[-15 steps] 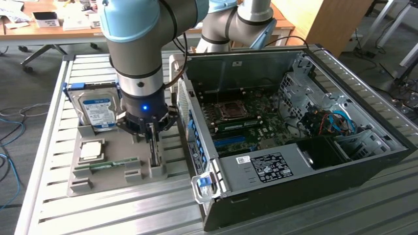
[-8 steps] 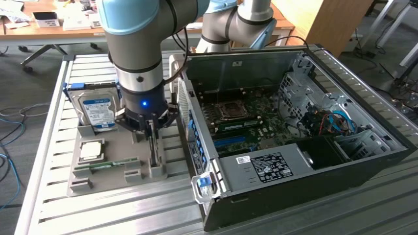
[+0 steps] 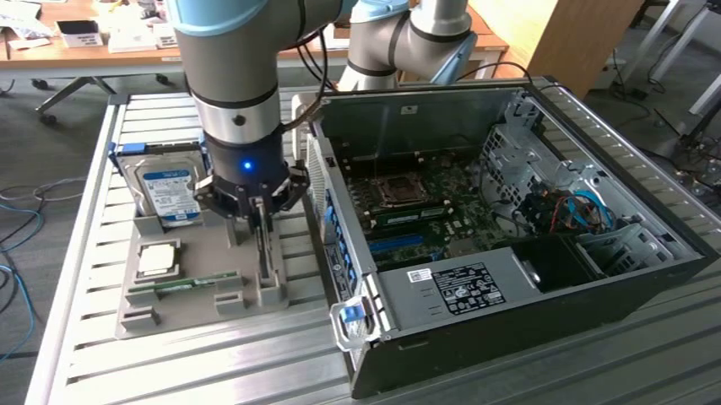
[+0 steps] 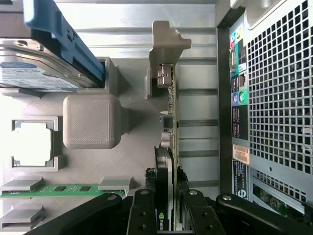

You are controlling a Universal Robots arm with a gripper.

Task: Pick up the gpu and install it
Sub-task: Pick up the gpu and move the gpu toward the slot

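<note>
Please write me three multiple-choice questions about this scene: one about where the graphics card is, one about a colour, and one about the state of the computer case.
1. Where is the thin black-and-green gpu card with a silver metal bracket?
A. Plugged into the motherboard
B. Standing on edge in the grey plastic tray, clamped by the black gripper
C. Lying flat on the table

2. What colour is the narrow memory stick?
A. Red
B. Green
C. White

3. The black computer case is:
A. open on its side
B. closed
C. upside down

Answers: B, the card stands in the tray's slot; B, its board is green; A, the motherboard shows inside.
</note>
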